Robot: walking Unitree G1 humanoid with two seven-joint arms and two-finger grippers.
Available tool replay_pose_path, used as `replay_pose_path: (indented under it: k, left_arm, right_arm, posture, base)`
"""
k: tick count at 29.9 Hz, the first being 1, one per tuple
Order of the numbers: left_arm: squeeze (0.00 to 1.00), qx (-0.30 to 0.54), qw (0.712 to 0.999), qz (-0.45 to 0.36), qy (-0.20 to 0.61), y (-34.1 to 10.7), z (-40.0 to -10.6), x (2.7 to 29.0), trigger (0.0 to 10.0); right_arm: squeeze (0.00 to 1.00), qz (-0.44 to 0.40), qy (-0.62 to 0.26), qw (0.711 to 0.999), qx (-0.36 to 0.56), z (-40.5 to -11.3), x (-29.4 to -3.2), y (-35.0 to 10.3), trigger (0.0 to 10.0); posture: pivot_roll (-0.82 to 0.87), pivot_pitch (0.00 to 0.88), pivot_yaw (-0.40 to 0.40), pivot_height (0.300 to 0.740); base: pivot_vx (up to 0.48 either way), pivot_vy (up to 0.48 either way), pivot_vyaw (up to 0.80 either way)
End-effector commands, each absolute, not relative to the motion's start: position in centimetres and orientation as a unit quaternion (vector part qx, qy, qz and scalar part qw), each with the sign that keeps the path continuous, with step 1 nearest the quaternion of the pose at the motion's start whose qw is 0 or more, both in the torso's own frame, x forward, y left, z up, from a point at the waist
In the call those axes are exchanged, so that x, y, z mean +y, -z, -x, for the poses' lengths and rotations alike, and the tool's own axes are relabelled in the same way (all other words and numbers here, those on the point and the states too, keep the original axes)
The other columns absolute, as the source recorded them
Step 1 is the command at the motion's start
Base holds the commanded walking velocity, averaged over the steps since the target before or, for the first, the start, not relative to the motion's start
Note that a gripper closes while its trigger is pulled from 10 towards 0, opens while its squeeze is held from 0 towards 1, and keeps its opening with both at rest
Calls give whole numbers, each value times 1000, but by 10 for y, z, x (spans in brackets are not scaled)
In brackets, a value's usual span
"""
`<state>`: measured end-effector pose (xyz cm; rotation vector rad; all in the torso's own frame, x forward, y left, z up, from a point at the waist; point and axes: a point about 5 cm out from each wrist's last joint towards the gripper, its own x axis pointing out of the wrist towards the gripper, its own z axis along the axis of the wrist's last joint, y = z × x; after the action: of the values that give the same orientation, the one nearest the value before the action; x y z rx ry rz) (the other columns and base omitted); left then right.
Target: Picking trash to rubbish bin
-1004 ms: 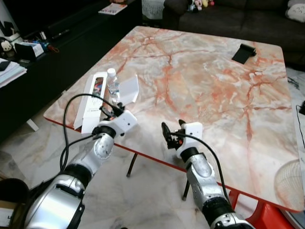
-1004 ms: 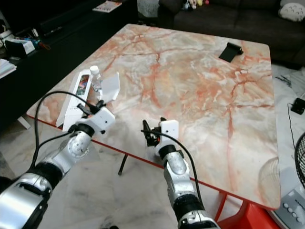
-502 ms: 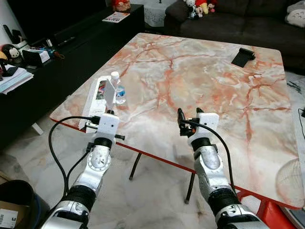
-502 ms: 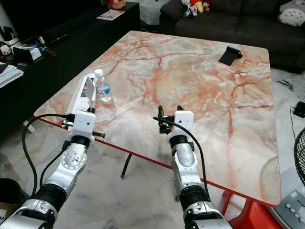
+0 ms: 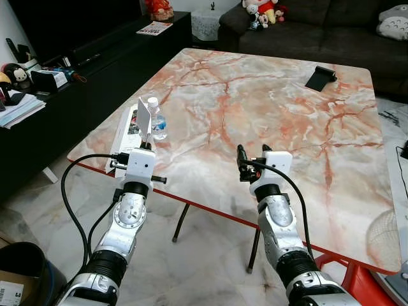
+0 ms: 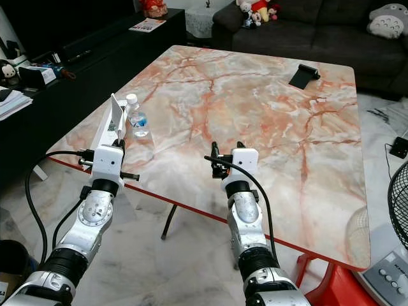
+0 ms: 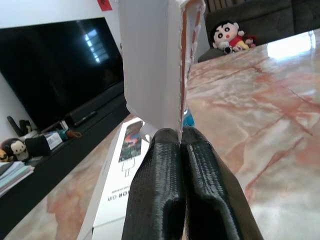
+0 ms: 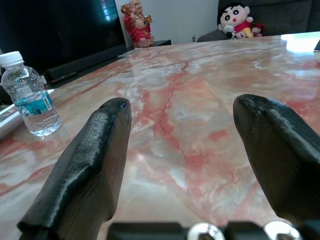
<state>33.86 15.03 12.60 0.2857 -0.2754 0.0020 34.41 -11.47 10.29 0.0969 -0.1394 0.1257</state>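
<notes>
A white card point(image 5: 144, 115) stands upright above the table's front left edge, pinched at its lower edge by my left gripper point(image 5: 146, 145), which is shut on it; the left wrist view has the card point(image 7: 151, 60) rising from the closed fingertips point(image 7: 167, 150). Just beyond it a small clear water bottle point(image 5: 156, 121) stands on the marble table point(image 5: 268, 102), beside a long white box point(image 5: 127, 129) lying flat. My right gripper point(image 5: 252, 155) hovers open over the front edge with nothing between its fingers point(image 8: 95, 145). The bottle point(image 8: 30, 102) lies off to its side.
A black object point(image 5: 320, 77) lies at the table's far right corner. A dark TV bench point(image 5: 76, 70) with clutter runs along the left, and a sofa point(image 5: 319, 25) stands behind. A dark round container point(image 5: 22, 271) sits on the floor at lower left, a white fan point(image 5: 387, 239) at lower right.
The camera has shifted. My left gripper drew back from beside the bottle to the table edge, and the white card now stands upright in it. The right gripper stays open.
</notes>
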Motion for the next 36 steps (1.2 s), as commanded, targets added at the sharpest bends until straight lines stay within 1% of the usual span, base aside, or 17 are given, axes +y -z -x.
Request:
replay_pose_path:
  k: [1, 20, 27, 30, 31, 32, 34, 36]
  left_arm:
    - [0, -136, 980, -142, -5, -127, -337, 154, 10000]
    - [0, -125, 981, -149, -5, -123, -336, 158, 10000]
    - [0, -114, 982, -153, -10, -121, -336, 163, 10000]
    - [0, -90, 984, -156, -13, -113, -335, 168, 10000]
    - [0, -59, 986, -156, -18, -102, -334, 174, 10000]
    - [0, -45, 987, -152, -21, -98, -334, 177, 10000]
    - [0, -34, 988, -147, -23, -94, -334, 179, 10000]
    - [0, 46, 989, -138, -26, -66, -325, 193, 10000]
  right_arm:
    - [0, -49, -67, 994, -73, -346, -111, -106, 10000]
    - [0, -48, -65, 995, -62, -343, -114, -98, 10000]
    - [0, -51, -68, 996, -32, -340, -117, -86, 10000]
    - [0, -49, -68, 996, -8, -337, -119, -77, 10000]
    - [0, -49, -67, 996, 16, -333, -121, -67, 10000]
    - [0, -49, -67, 996, 26, -332, -122, -64, 10000]
    - [0, -48, -67, 996, 34, -331, -123, -61, 10000]
    - [0, -45, -58, 993, 92, -318, -132, -37, 10000]
  posture:
    - [-85, 0, 46, 740]
    - [-84, 0, 49, 740]
    - [-82, 0, 48, 740]
    - [-82, 0, 48, 740]
    - [-80, 0, 47, 740]
    - [-80, 0, 45, 740]
    - [-80, 0, 45, 740]
    - [-75, 0, 44, 740]
  base:
    - [-255, 0, 0]
    - [-273, 0, 0]
    - [-276, 0, 0]
    - [0, 0, 0]
    - [0, 0, 0]
    - [0, 0, 0]
    - [0, 0, 0]
    - [0, 0, 0]
